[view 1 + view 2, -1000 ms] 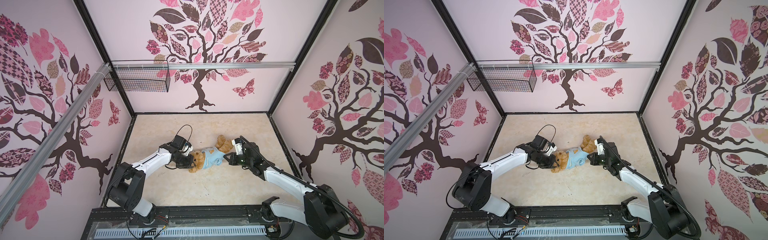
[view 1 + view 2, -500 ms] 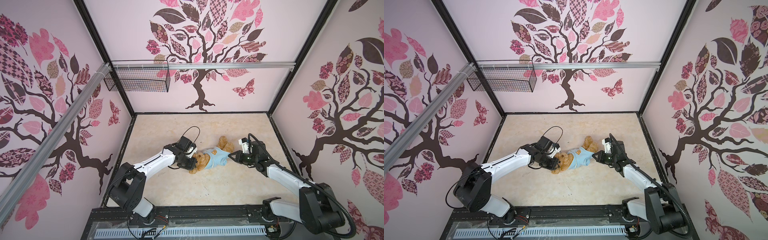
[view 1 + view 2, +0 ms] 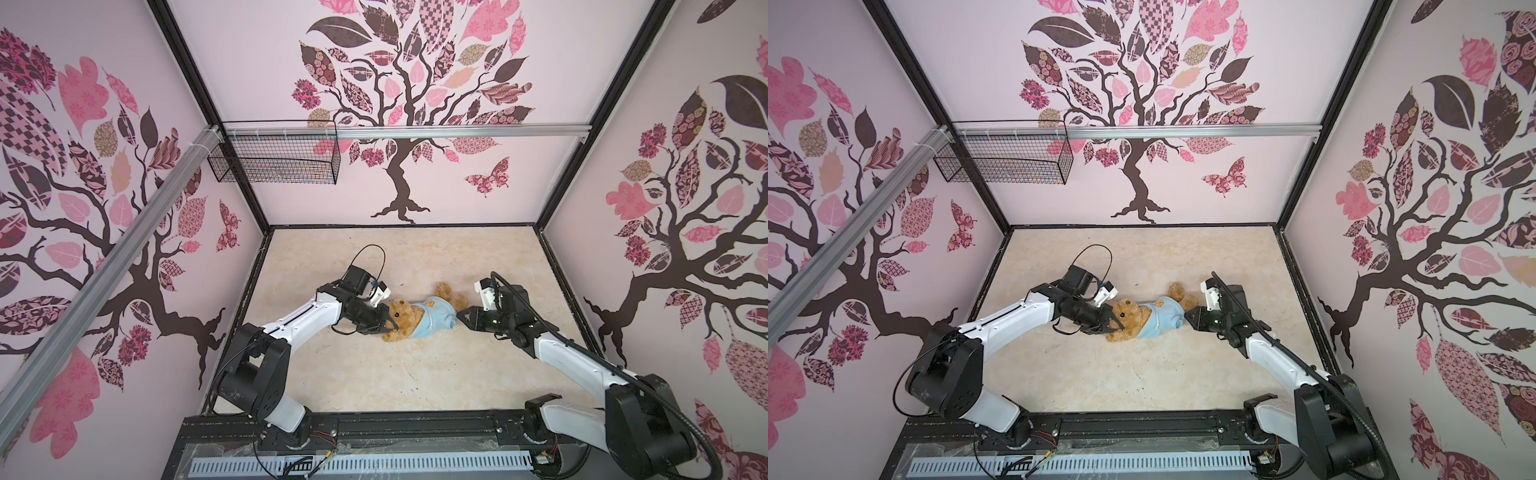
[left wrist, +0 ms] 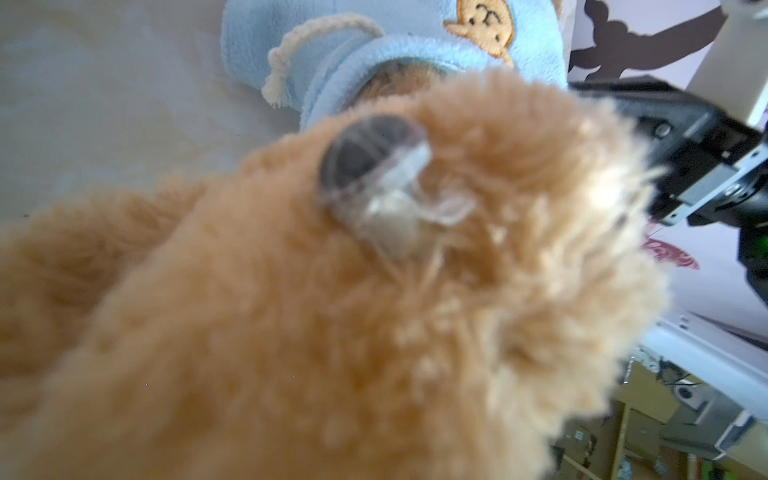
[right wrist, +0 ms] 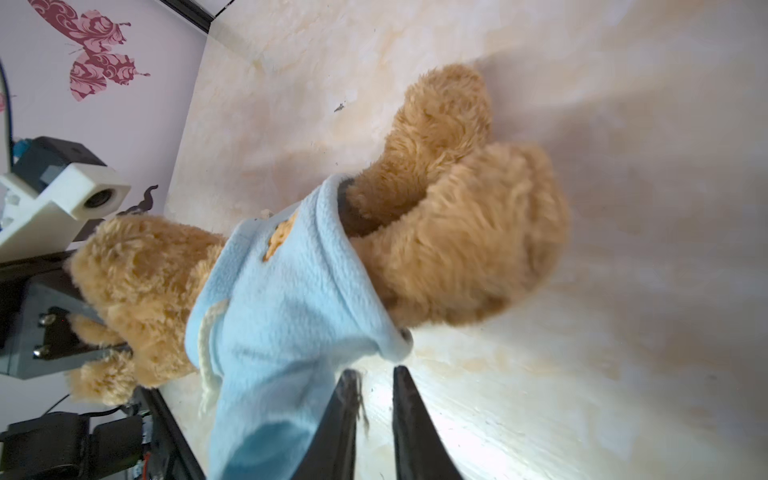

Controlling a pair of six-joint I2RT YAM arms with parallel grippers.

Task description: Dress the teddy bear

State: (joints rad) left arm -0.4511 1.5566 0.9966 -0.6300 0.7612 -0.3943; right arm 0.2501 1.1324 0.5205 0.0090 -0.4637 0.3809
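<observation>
The teddy bear (image 3: 402,316) (image 3: 1128,319) lies on the floor, head toward the left arm and legs (image 5: 465,249) toward the right arm. A light-blue shirt (image 3: 433,318) (image 3: 1159,318) (image 5: 282,324) covers its torso, and an orange bear face shows on the shirt (image 4: 415,41). My left gripper (image 3: 388,326) (image 3: 1113,326) is shut on the bear's head, and fur (image 4: 332,332) hides its jaws in the left wrist view. My right gripper (image 3: 460,316) (image 3: 1187,316) (image 5: 376,382) stands slightly open at the shirt's hem. Only floor shows between its fingers (image 5: 411,415).
A black wire basket (image 3: 274,153) hangs on the rail at the back left, well above the floor. Patterned walls close in the marble-look floor (image 3: 374,374) on three sides. A black frame rail (image 3: 374,428) runs along the front edge.
The right gripper's jaws have parted a little at the shirt's hem, and its arm has barely moved. The left gripper keeps its hold and has shifted slightly right with the bear.
</observation>
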